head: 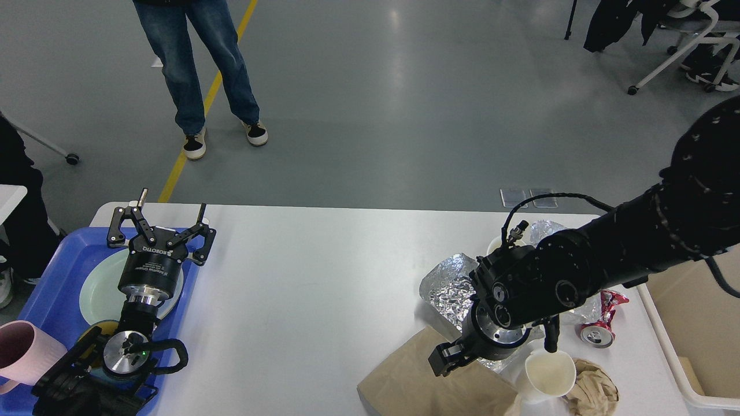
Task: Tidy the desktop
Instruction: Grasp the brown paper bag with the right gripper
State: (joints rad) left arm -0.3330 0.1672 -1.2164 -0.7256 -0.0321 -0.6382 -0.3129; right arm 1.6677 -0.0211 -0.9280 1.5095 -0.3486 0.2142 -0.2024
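The white desktop [318, 289] carries litter at its right end: a crumpled foil sheet [448, 286], a brown paper bag [404, 384], a white paper cup [546, 375], a crushed red can [601, 323] and a crumpled brown napkin [595, 393]. My right gripper [448, 361] hangs low over the bag's upper edge, by the foil. It is dark and points nearly straight down, with a black finger visible above the bag. My left gripper [172, 202] is open and empty above the blue tray [58, 271].
The tray holds a pale green plate [95, 292] and a pink mug [23, 349]. A cream bin [665, 341] stands at the right edge. A second white cup [495, 245] and more foil [543, 228] lie behind my right arm. A person [196, 69] stands beyond the table.
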